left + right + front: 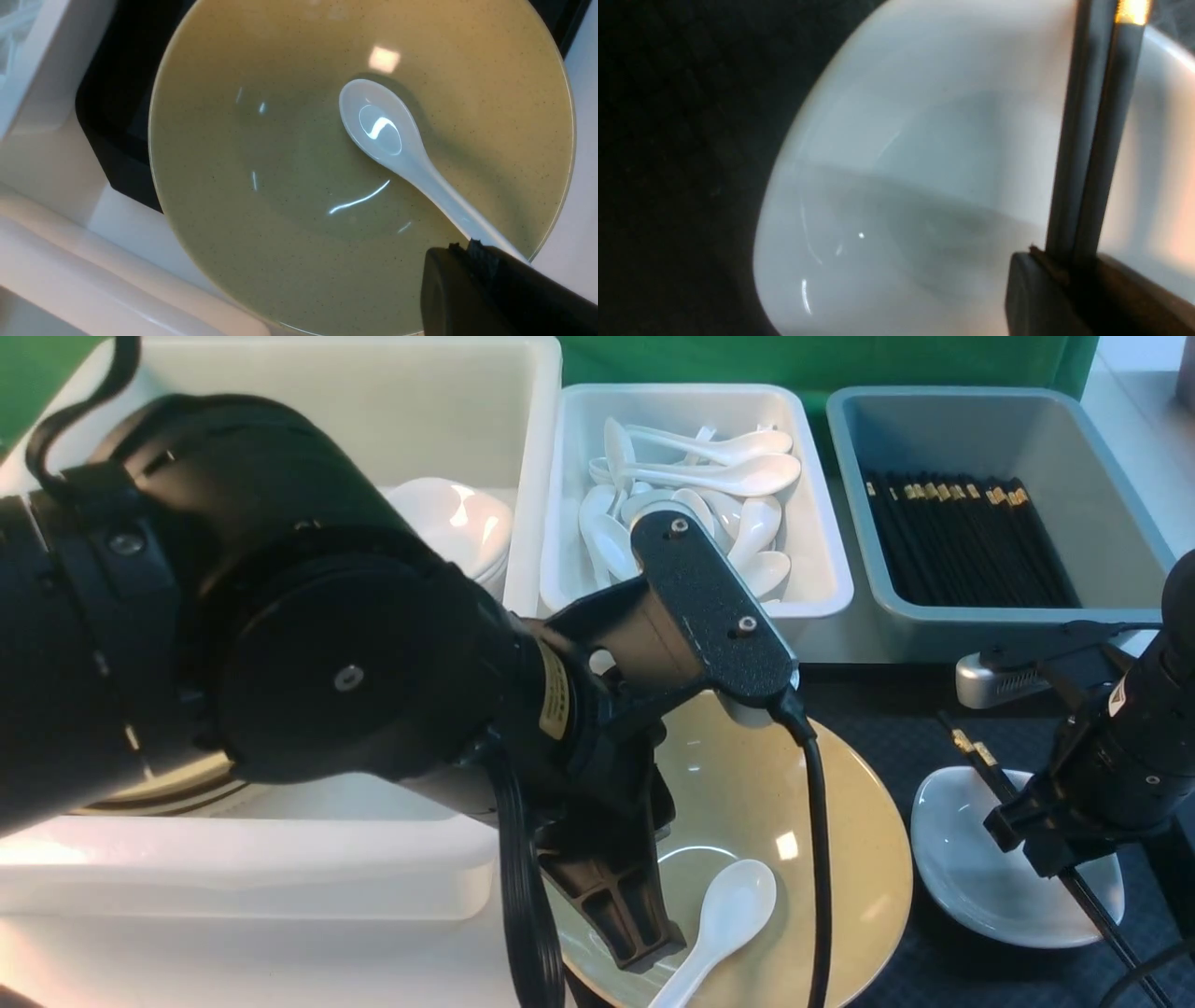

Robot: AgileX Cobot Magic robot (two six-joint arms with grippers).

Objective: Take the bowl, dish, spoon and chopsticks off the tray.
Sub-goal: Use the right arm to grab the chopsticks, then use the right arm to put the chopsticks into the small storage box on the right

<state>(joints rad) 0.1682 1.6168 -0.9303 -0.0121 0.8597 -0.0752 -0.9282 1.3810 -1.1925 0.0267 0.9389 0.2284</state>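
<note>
- R claw (1027, 845): clamped on the chopsticks (978, 754) approx mid-length. R wrist view shows the pair side by side, between the two fingers.
- Chopsticks: lie slantwise over the dish (971, 896). Gold-banded thick ends point to the far side, past the dish rim. Thin ends run toward the near right corner.
- Dish: white, rounded-square, sits on the right part of the tray (878, 733), near the bowl (840, 859) w/ a dark strip of tray between.
- L claw (635, 933): fingers together, gripping nothing. Tips point down over the near-left part of the bowl; can't tell if they touch it.
- Spoon (733, 905): lies in the bowl, scoop up and near the centre, handle toward the near rim, just right of the L claw. In the L wrist view the handle end passes under the black finger.
- Bowl: olive-tan, glossy, on the tray's left part, near the big white tub (280, 877).
- Far side, L to R: the tub holding stacked white crockery (457, 523); a smaller white bin (822, 593) of spare spoons (709, 476); a grey-blue bin (1111, 504) w/ spare black sticks (962, 541) laid in a row.
- L arm (233, 616) blocks most of the tub in the front view; green backdrop (840, 359) behind the bins.
</note>
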